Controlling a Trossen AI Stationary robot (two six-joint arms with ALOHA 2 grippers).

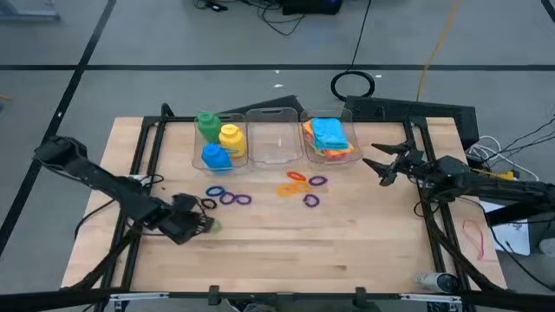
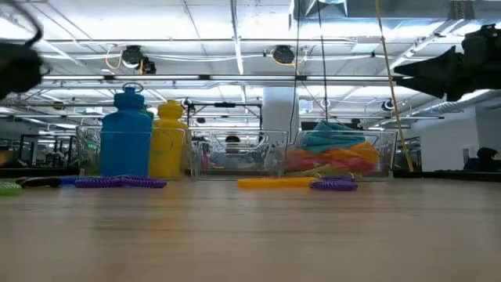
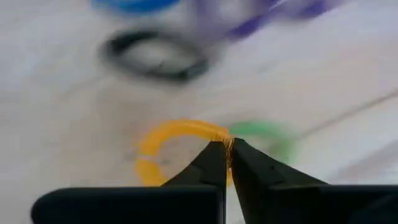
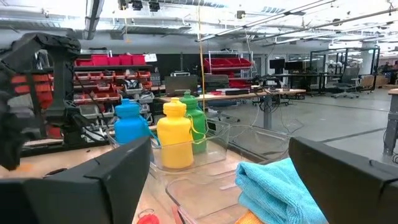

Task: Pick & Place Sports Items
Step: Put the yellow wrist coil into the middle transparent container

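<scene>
1. The left claw (image 1: pixel 205 224) sits low over the surface (image 1: pixel 286 251) at its left front, clenched on a yellow ring (image 3: pixel 177 146); the left wrist view shows the tips pinched together on the ring's rim.
2. A green ring (image 3: pixel 267 138) lies touching or just beside the yellow ring, right at the claw tips. A black ring (image 1: pixel 208 204) lies near them, farther in on the surface.
3. Purple rings (image 1: pixel 228 197) lie in a short row just in front of the left bin (image 1: pixel 195 147), between that bin and the left claw.
4. More rings, orange (image 1: pixel 295 184) and purple (image 1: pixel 313 192), lie in a loose cluster in front of the middle bin (image 1: pixel 276 139).
5. Three clear bins stand side by side at the back. The left one holds the green bottle (image 1: pixel 207 124), yellow bottle (image 1: pixel 230 139) and blue bottle (image 1: pixel 216 157), all upright.
6. The right bin (image 1: pixel 353 139) holds folded cloths, the blue cloth (image 1: pixel 328 132) on top and an orange cloth (image 1: pixel 314 147) showing under it.
7. The right claw (image 1: pixel 381 165) hangs above the surface's right side, just beside the right bin, released, its fingers spread wide with nothing between them.
8. A black cable loop (image 1: pixel 353 84) lies on the floor behind the surface.
</scene>
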